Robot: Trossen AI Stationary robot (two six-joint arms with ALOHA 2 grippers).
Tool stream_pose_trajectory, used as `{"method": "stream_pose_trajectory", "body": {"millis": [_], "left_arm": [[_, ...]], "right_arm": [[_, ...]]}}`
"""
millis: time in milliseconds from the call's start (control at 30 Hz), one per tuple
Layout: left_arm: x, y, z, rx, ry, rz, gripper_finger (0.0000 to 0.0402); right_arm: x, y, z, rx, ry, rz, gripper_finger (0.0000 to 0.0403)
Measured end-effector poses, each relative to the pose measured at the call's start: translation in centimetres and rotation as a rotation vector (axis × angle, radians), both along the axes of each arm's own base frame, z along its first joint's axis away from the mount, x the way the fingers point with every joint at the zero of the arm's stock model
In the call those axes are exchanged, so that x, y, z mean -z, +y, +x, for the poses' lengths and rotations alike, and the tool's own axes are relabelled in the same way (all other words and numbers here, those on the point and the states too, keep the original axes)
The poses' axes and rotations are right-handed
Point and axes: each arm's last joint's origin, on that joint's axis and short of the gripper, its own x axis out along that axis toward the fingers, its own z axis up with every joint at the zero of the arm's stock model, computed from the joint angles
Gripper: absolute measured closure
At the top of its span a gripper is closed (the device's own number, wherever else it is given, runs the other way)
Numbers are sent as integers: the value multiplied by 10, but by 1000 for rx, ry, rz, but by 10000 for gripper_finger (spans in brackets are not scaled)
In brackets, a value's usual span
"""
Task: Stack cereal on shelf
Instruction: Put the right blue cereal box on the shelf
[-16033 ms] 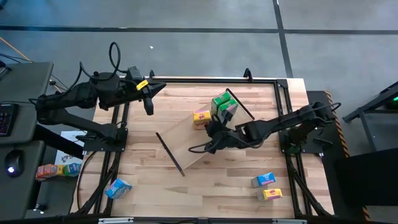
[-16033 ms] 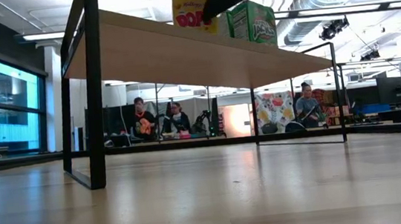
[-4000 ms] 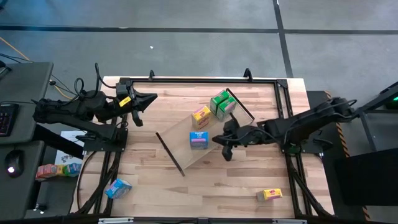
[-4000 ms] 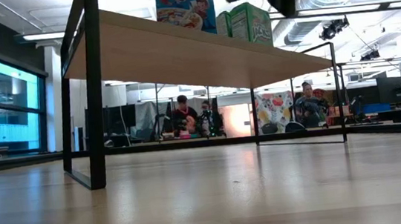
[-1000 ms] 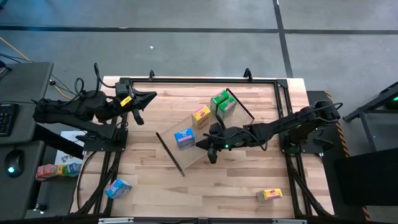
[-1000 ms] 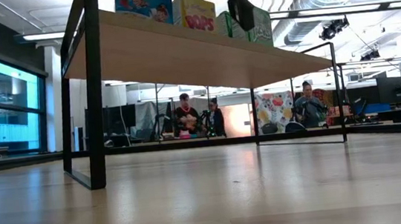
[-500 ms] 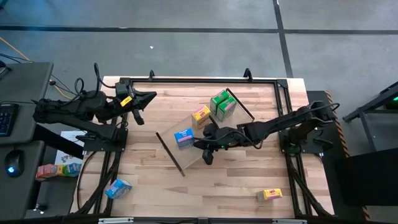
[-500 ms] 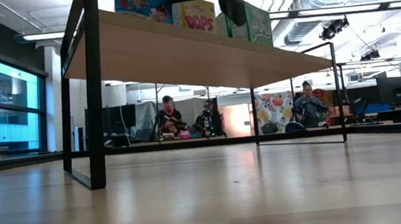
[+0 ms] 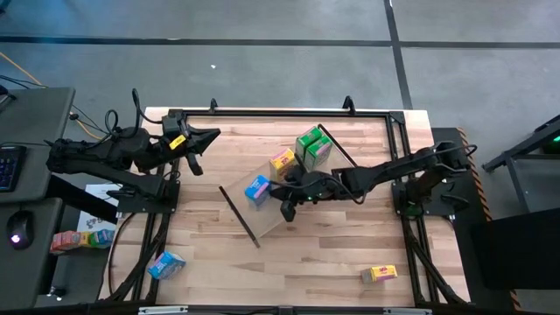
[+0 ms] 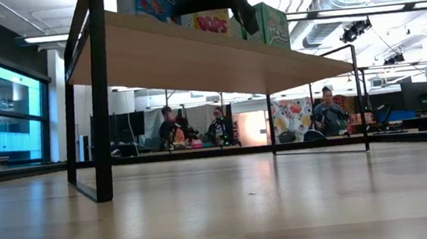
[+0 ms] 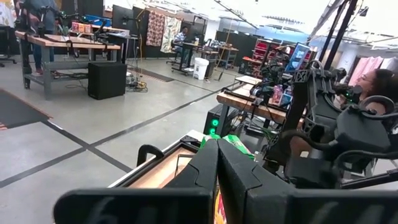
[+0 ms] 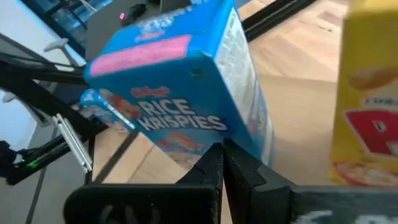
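High view: light-wood shelf [image 9: 262, 214], a long flat board with thin dark end panels, lies askew on the plank-patterned table [image 9: 306, 262]. On it stand a blue Rice Krispies box [image 9: 257, 189], a yellow box [image 9: 282, 161] and two green boxes [image 9: 313, 147], all glossy printed card. The right gripper [image 9: 286, 208], fingers clenched, sits just beside the blue box; since a second ago the arm has shifted left and the box has turned slightly. The left gripper [image 9: 194, 157] hangs well apart, fingers clenched. A loose blue box [image 9: 165, 263] and loose yellow box [image 9: 378, 274] lie far off. Low view: the shelf's pale underside, with the four boxes along its top edge. Right wrist view: the blue box's front directly ahead of the closed fingers [image 12: 214, 168], the yellow box alongside.
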Motion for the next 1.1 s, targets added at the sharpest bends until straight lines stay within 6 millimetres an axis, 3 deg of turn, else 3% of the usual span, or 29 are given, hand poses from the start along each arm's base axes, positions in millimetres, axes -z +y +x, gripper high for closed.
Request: {"method": "stream_pose_trajectory", "body": {"millis": [300,533,933,1100], "left_arm": [[0,0,0,0,0,0,401],[0,0,0,1,0,0,401],[0,0,0,1,0,0,401],[0,0,0,1,0,0,401]], "right_arm": [[2,6,1,-60,-5,40,403],[17,10,17,-43,-55,125,403],[15,9,20,20,-106,131,403],[13,10,17,-47,-82,97,403]]}}
